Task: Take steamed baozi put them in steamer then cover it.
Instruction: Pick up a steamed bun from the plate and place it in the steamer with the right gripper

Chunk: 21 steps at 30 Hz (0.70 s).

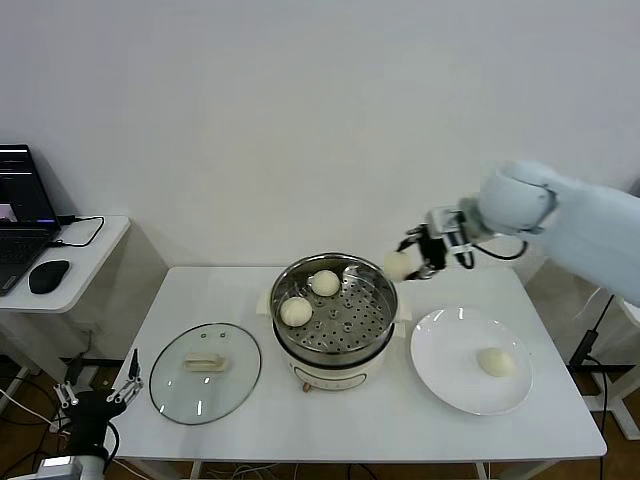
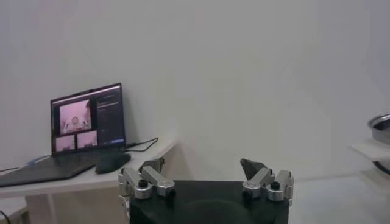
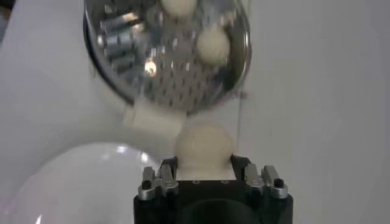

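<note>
Shiny perforated steel steamer point(image 1: 335, 315)

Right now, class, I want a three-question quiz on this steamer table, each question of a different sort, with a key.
1. How many baozi lie in the steamer?
2. True or false: the cover sits on the steamer.
3. The right pincer holds: A) nothing B) a baozi C) the plate.

Key:
1. Two; one more lies on the plate.
2. False; it lies on the table, on the robot's left of the steamer, while the left pincer waits open off the table's corner.
3. B
</note>
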Each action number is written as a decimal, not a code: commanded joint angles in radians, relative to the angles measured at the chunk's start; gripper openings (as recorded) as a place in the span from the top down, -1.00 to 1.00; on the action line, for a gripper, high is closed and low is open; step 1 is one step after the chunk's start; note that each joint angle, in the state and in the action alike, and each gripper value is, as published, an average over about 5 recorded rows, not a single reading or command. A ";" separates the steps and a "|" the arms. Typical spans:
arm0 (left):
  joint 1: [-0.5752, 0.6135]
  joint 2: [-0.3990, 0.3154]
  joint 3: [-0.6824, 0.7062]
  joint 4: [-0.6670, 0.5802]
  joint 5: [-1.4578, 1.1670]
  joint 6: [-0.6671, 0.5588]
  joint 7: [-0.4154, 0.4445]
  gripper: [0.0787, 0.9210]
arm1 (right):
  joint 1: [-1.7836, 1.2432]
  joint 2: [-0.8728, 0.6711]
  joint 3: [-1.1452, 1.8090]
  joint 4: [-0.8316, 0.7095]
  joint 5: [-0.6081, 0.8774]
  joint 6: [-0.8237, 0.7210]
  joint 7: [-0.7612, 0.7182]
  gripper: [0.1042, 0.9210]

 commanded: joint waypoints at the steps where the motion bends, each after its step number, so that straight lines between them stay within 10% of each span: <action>1: 0.000 -0.003 -0.008 -0.004 -0.001 0.001 -0.001 -0.77 | 0.011 0.195 -0.115 -0.007 -0.031 0.166 0.050 -0.14; 21: 0.002 -0.021 -0.027 0.003 -0.004 -0.001 -0.004 -0.77 | -0.069 0.297 -0.174 -0.073 -0.325 0.521 0.009 -0.16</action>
